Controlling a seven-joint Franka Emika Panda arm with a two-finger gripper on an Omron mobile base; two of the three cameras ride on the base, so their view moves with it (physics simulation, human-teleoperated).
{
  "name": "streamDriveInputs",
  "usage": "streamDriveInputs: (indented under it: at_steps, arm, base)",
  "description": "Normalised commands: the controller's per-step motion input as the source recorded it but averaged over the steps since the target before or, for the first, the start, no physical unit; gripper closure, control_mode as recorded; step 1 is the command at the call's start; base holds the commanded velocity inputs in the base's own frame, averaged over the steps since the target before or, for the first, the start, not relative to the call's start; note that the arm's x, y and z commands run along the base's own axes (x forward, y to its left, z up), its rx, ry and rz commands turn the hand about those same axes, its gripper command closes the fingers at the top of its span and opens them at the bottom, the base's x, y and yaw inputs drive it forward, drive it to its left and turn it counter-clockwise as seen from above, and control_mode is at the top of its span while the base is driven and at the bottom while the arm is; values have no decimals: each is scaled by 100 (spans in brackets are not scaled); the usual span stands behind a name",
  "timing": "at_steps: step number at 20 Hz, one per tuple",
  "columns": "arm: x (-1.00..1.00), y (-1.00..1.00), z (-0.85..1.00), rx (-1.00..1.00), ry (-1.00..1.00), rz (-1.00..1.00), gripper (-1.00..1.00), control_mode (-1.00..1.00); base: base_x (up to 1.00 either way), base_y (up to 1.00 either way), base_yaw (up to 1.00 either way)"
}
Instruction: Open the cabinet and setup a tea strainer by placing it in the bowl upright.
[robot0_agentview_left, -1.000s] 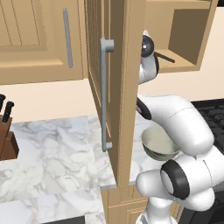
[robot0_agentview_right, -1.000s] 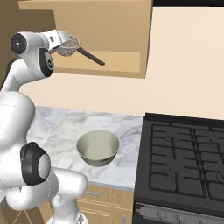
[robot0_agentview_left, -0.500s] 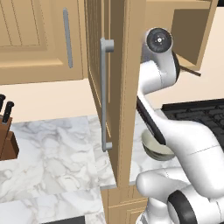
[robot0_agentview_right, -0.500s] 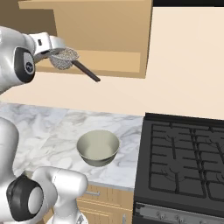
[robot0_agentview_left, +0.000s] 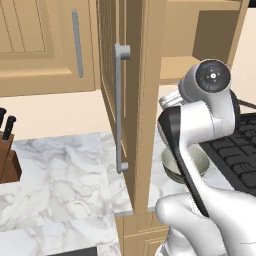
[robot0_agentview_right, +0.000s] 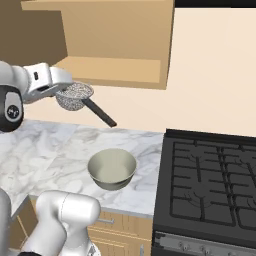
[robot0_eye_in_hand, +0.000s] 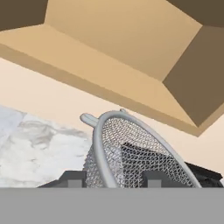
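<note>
My gripper (robot0_agentview_right: 66, 91) is shut on the rim of the tea strainer (robot0_agentview_right: 75, 97), a grey mesh cup whose dark handle (robot0_agentview_right: 101, 114) slants down to the right. It hangs in front of the open cabinet (robot0_agentview_right: 115, 70), below its shelf and above and left of the bowl (robot0_agentview_right: 112, 169). The cream-grey bowl stands on the marble counter (robot0_agentview_right: 60, 145), and part of it (robot0_agentview_left: 196, 159) shows behind my arm. In the hand view the mesh cup (robot0_eye_in_hand: 131, 153) sits between my gripper's (robot0_eye_in_hand: 113, 179) two tips. The cabinet door (robot0_agentview_left: 112, 75) stands swung open, edge-on, with its grey bar handle (robot0_agentview_left: 119, 107).
A black stove (robot0_agentview_right: 210, 185) lies right of the bowl. A knife block (robot0_agentview_left: 7, 155) stands at the counter's far left. A closed wall cabinet (robot0_agentview_left: 45, 45) hangs left of the open door. My own arm (robot0_agentview_left: 200, 125) blocks much of the left base view.
The arm has brought the strainer out of the cabinet and downward, from shelf height to below the shelf, still in the gripper. The bowl has not moved.
</note>
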Motion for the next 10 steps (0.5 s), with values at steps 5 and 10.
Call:
streamDriveInputs:
  at_steps: [5,10]
  arm:
    - [-72,-53,-76,-11,0,-4,100,-100]
    - [-11,-55,-68,-11,0,0,100,-100]
  base:
    - [0,0,0]
    - [0,0,0]
